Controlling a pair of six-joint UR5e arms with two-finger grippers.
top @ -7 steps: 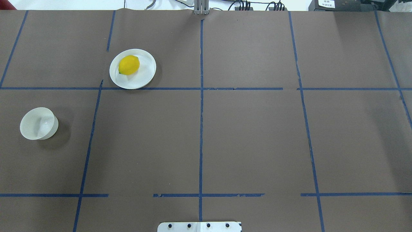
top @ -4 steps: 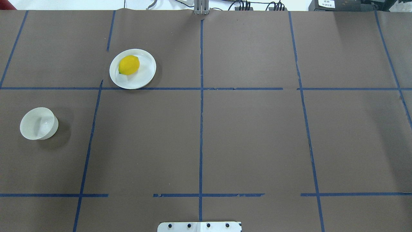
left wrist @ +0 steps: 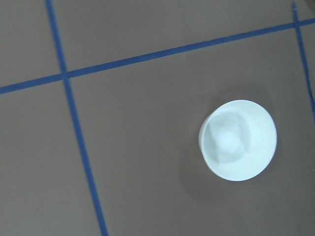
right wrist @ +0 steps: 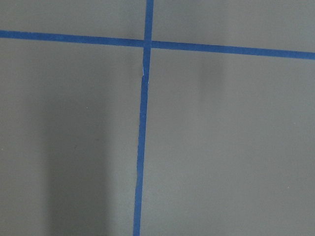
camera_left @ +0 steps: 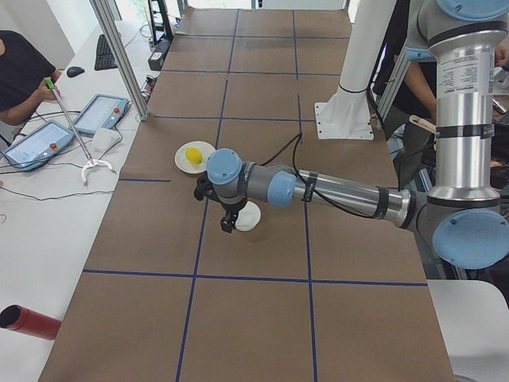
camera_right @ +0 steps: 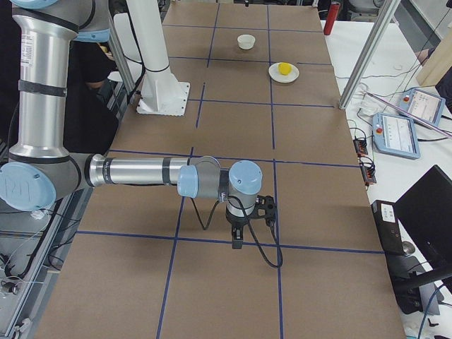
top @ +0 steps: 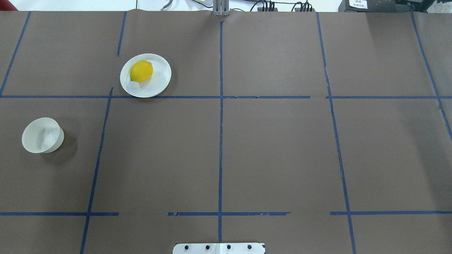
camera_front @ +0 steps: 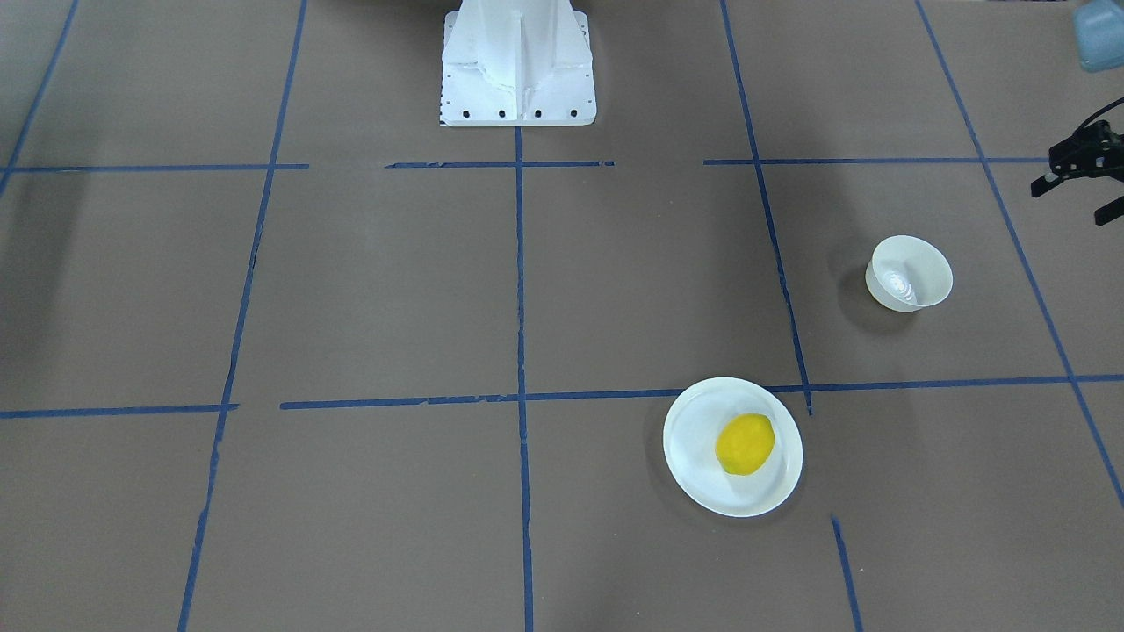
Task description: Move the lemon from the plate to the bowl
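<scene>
The yellow lemon [top: 141, 71] lies on the flat white plate [top: 161, 80] at the far left of the table; both also show in the front view, the lemon [camera_front: 745, 444] on the plate [camera_front: 693, 436]. The small white bowl [top: 37, 135] stands empty, nearer and further left. My left gripper [camera_front: 1073, 200] hangs open and empty at the table's left side, apart from the bowl [camera_front: 909, 273]. Its wrist view looks down on the bowl [left wrist: 237, 140]. My right gripper [camera_right: 241, 239] hovers over bare table far on the right; it is open.
Brown paper with blue tape lines [top: 220, 106] covers the table. The robot's white base plate [top: 219, 248] sits at the near edge. An operator, tablets and cables are at the far edge [camera_left: 48, 135], off the work area.
</scene>
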